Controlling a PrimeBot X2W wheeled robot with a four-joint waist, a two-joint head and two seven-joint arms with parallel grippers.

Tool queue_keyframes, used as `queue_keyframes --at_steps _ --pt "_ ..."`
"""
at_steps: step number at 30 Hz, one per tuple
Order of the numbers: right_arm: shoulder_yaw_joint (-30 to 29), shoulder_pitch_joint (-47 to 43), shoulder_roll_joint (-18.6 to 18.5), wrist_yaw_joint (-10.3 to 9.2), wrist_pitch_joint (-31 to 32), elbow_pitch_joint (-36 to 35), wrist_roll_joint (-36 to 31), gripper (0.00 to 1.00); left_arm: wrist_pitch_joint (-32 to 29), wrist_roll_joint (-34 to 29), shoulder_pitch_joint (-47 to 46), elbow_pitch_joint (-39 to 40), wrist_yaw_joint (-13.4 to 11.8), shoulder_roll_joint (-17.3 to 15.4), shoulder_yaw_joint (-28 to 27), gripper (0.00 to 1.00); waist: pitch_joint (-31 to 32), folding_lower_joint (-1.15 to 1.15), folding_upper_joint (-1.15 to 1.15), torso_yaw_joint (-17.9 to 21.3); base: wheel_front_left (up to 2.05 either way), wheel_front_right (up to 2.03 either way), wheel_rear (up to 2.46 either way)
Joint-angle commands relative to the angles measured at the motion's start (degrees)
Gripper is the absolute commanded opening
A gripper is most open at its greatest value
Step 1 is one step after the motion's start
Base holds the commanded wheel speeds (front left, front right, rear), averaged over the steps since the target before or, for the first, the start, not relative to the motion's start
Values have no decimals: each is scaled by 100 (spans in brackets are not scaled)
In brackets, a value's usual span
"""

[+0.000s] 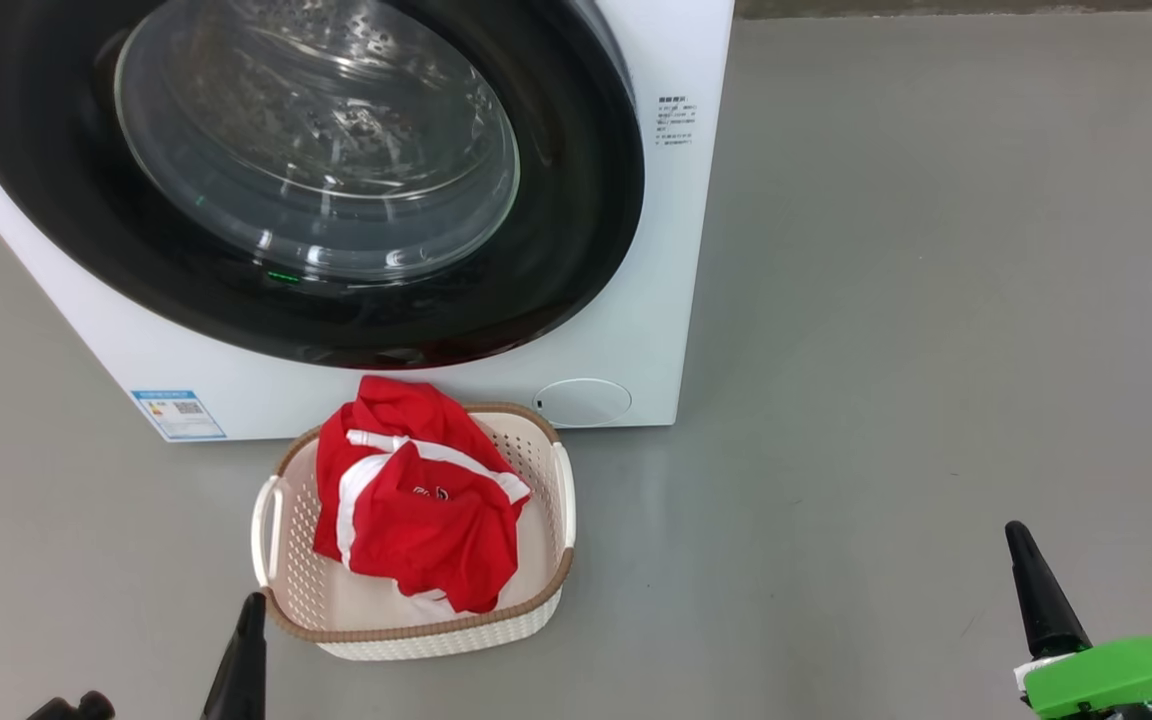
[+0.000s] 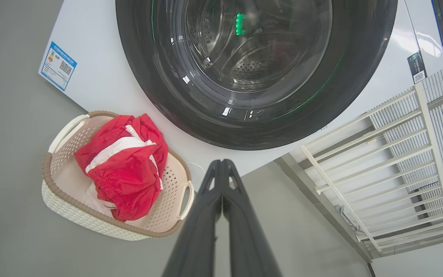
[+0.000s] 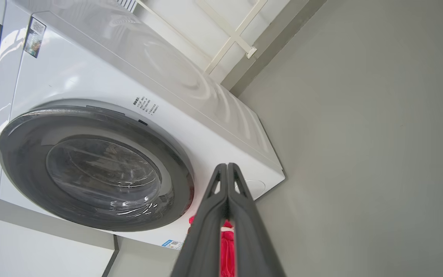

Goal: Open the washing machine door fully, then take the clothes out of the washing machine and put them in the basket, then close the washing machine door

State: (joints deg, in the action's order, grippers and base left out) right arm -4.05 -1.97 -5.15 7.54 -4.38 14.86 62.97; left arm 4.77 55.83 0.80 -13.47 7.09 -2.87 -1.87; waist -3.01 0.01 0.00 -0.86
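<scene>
The washing machine stands on the grey floor with its round black-rimmed door flat against its front, glass window facing me. Directly before it sits the cream basket, holding the red clothes with white stripes. In the left wrist view the door, the basket and the clothes show again. My left gripper sits by the basket's near left corner, shut and empty. My right gripper hovers far right over bare floor, shut and empty. The right wrist view shows the door and a bit of the clothes.
A blue label marks the machine's lower left front, and a round cover its lower right. A white slatted frame leans beside the machine. Open grey floor stretches to the right.
</scene>
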Motion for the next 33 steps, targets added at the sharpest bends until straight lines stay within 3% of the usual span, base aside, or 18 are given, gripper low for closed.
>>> queue_keyframes --at_steps 1,33 --pt "16 249 -58 -2 52 -129 141 0 -42 177 -279 100 21 -106 -124 0 8 0 0 2 0 0 0" --pt "-91 551 69 -4 582 -106 1671 0 -564 2110 -499 18 31 -106 -229 0 156 0 0 48 0 0 0"
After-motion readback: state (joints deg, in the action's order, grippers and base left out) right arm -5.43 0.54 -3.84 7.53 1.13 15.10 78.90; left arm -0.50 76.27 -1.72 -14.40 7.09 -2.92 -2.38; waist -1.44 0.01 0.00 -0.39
